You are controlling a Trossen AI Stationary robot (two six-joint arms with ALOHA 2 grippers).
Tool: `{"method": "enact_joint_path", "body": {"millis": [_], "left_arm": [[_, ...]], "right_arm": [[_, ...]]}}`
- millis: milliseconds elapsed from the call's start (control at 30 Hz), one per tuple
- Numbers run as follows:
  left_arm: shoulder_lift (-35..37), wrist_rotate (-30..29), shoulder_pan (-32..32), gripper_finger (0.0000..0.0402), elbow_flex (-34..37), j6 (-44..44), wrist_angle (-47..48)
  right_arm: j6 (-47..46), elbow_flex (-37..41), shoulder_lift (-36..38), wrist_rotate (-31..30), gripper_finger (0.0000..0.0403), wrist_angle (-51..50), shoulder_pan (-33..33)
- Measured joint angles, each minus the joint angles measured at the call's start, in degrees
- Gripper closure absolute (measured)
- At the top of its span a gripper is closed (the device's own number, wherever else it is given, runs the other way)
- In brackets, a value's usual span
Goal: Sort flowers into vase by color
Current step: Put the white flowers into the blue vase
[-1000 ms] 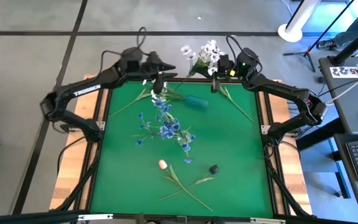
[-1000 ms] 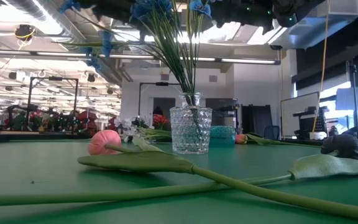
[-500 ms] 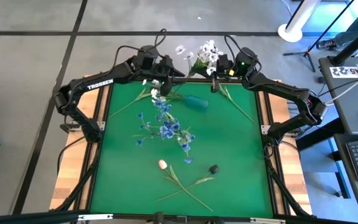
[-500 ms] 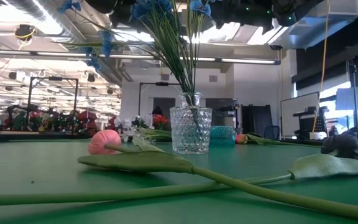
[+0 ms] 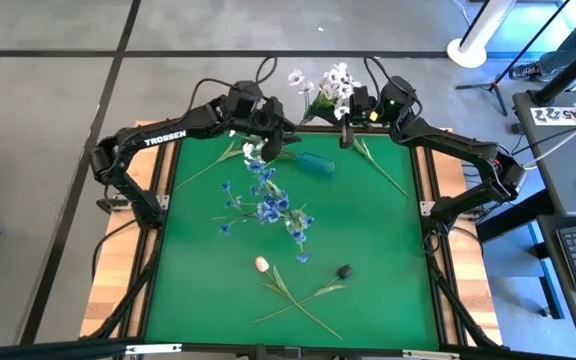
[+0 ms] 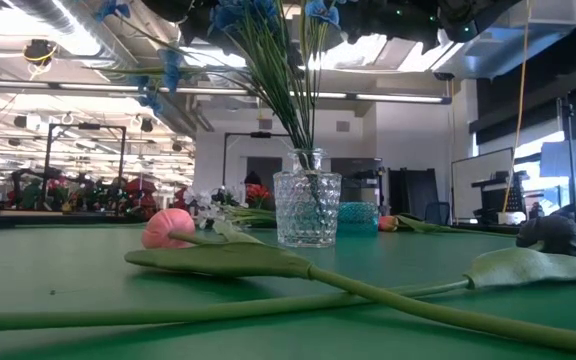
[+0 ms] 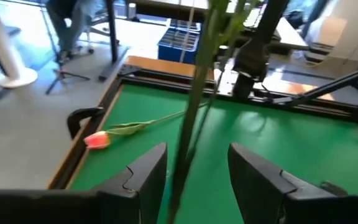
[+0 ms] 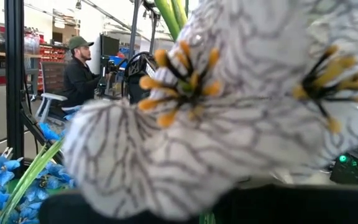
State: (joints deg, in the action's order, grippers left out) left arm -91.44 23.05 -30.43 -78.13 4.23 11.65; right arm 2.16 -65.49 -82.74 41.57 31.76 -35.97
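Observation:
A white flower spray (image 5: 328, 88) is raised over the table's far edge, and its blossoms (image 8: 229, 112) fill the right wrist view. My right gripper (image 5: 348, 112) is beside them. My left gripper (image 5: 280, 132) is open at the far edge. The spray's green stems (image 7: 194, 106) pass between its fingers (image 7: 194, 149), and I cannot tell whether they touch. Blue flowers (image 5: 268, 205) stand in a glass vase (image 6: 307, 208) at mid-table. A pink tulip (image 5: 261, 264) and a dark bud (image 5: 344, 271) lie near the front. My right gripper is shut on the white flower spray. The blossoms in front of the wrist camera hide the place of contact. The spray is lifted clear of the table, and its stems reach toward my left gripper.
A teal vase (image 5: 316, 163) lies behind the glass vase. Another tulip (image 5: 380, 167) lies at the far right, its bud (image 7: 96, 140) near the table frame. More white blossoms and stems (image 5: 230, 155) lie at the far left. A person sits beyond the table (image 8: 82, 68).
My left gripper has gone toward the table's right edge along the far edge, closing on the white spray's stems. The spray and my right gripper have kept still.

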Motion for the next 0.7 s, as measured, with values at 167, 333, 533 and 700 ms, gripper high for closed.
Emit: {"method": "enact_joint_path", "body": {"millis": [167,333,533,700], "left_arm": [[0.0,-7.8,-0.1,0.0286,0.0,0.6,0.1],[0.0,-9.2,-0.2,0.0375,0.0,0.6,0.4],[0.0,-9.6,-0.2,0.0393,0.0,0.6,0.4],[0.6,-11.8,0.0,0.0394,0.0,-0.4,0.7]], "right_arm": [[-0.3,0.0,0.0,0.0,0.0395,-0.3,0.0],[-0.2,0.0,0.0,-0.1,0.0395,-0.9,0.0],[0.0,0.0,0.0,-1.1,0.0388,-1.3,-0.1],[1.3,0.0,1.1,-1.0,0.0329,-4.0,-0.9]]}}
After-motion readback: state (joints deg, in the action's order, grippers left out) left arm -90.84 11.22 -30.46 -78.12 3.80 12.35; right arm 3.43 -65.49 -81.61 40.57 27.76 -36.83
